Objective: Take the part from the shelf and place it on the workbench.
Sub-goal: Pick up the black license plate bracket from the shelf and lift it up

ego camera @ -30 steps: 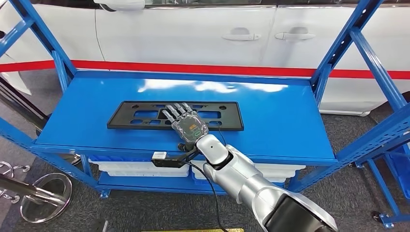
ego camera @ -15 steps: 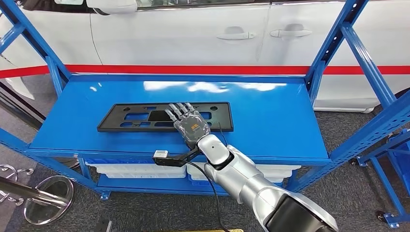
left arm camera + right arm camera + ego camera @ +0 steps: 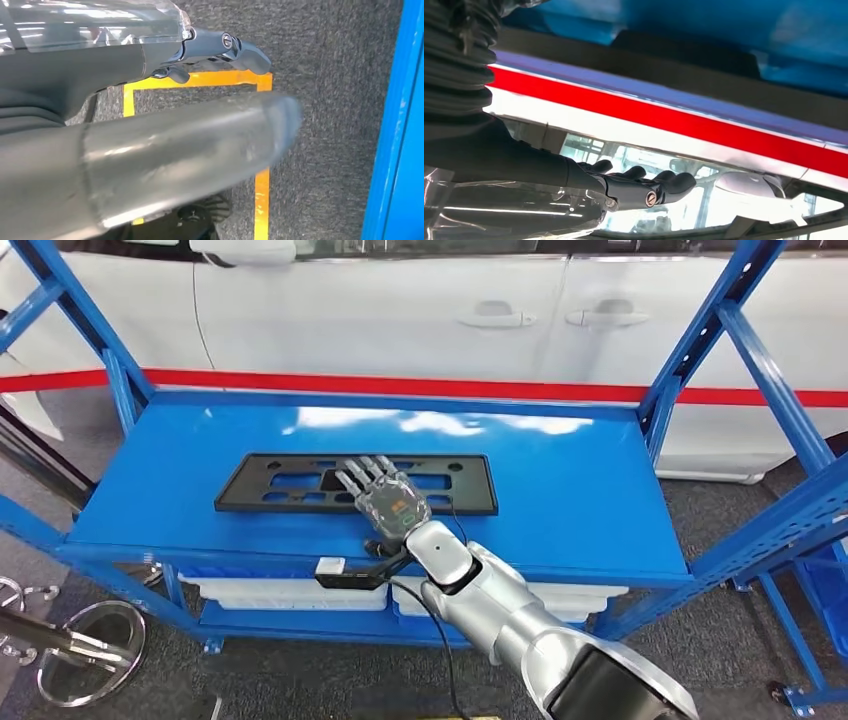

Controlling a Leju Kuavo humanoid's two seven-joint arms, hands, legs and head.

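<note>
The part is a flat black rectangular frame [image 3: 270, 482] with cut-outs, lying on the top board of the blue shelf [image 3: 580, 490]. My right hand [image 3: 385, 495] reaches in from below. Its fingers are stretched out flat over the middle of the frame's near edge and it holds nothing that I can see. In the right wrist view the dark fingers [image 3: 644, 187] are straight, and the black frame [image 3: 684, 55] shows as a dark band beyond them. My left hand [image 3: 125, 75] hangs over grey carpet with its thumb straight, holding nothing.
Slanted blue uprights [image 3: 760, 370] flank the shelf on both sides. White bins [image 3: 290, 590] sit on the lower level. A white car with a red stripe [image 3: 400, 310] stands behind. A chrome stool base [image 3: 90, 650] is at the lower left. Yellow floor tape [image 3: 262, 200] lies beside a blue frame [image 3: 400, 125].
The whole picture swayed left and then back, so the camera moved. My right hand stays over the same spot on the frame's near edge.
</note>
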